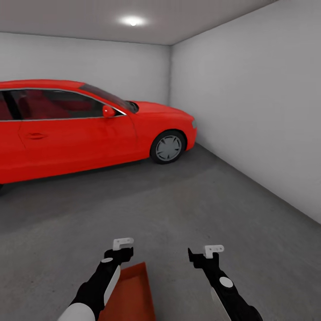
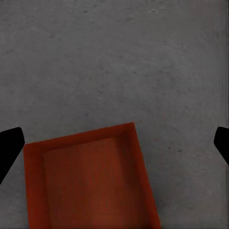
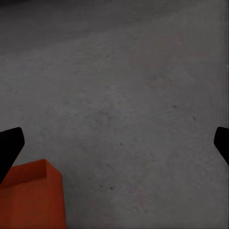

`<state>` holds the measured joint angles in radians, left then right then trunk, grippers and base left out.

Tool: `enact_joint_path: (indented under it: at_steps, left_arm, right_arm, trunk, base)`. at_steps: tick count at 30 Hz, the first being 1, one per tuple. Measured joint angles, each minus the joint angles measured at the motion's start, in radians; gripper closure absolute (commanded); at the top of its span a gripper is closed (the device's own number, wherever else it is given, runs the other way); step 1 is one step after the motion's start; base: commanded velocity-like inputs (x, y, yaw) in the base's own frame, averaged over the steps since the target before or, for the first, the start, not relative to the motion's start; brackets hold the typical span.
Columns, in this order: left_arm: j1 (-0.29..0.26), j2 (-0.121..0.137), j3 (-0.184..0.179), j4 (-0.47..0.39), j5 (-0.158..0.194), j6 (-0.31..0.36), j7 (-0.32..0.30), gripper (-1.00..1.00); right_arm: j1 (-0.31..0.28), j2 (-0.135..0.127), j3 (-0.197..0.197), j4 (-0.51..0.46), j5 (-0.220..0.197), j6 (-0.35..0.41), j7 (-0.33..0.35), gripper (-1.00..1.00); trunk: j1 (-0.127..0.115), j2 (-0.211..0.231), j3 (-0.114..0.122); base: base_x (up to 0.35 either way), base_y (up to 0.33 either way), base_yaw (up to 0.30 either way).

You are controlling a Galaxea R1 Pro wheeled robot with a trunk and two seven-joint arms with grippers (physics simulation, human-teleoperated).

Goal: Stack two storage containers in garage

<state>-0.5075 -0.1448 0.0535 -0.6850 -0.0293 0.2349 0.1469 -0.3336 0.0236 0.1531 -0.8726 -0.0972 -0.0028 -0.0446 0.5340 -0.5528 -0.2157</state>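
I am in the garage, over its dark grey concrete floor (image 1: pixel 187 209). One orange-red open-topped storage container (image 1: pixel 132 292) rests on that floor, partly covered by my left forearm. The left wrist view looks into its empty inside (image 2: pixel 90 183); a corner of it (image 3: pixel 29 199) appears in the right wrist view. My left gripper (image 1: pixel 118 256) hangs above the container's far end, open, its fingers (image 2: pixel 9 145) spread wide with nothing between them. My right gripper (image 1: pixel 200 258) hovers over bare floor to the container's right, also open, fingers (image 3: pixel 9 145) apart. A second container is out of view.
A red car (image 1: pixel 84 129) stands ahead on the left, nose toward the right wall. White-grey walls (image 1: pixel 249 116) close the room at the back and on the right. Open concrete lies between me and the car.
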Motion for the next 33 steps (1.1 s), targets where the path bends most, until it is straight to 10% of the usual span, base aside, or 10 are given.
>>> enact_joint_path:
  at_steps: [22,33]
  left_arm:
    - [0.000,0.000,0.000,0.000,0.000,0.000,0.000,-1.00]
    - [0.000,0.000,0.000,0.000,0.000,0.000,-0.001,-1.00]
  right_arm:
    - [0.000,0.000,0.000,0.001,0.001,-0.006,-0.001,-1.00]
    - [0.000,0.000,0.000,0.001,0.000,-0.008,0.000,-1.00]
  trunk:
    - [-0.085,0.155,0.075]
    - [-0.085,0.155,0.080]
  base:
    - [0.000,0.000,-0.037]
    - [0.000,0.000,-0.246]
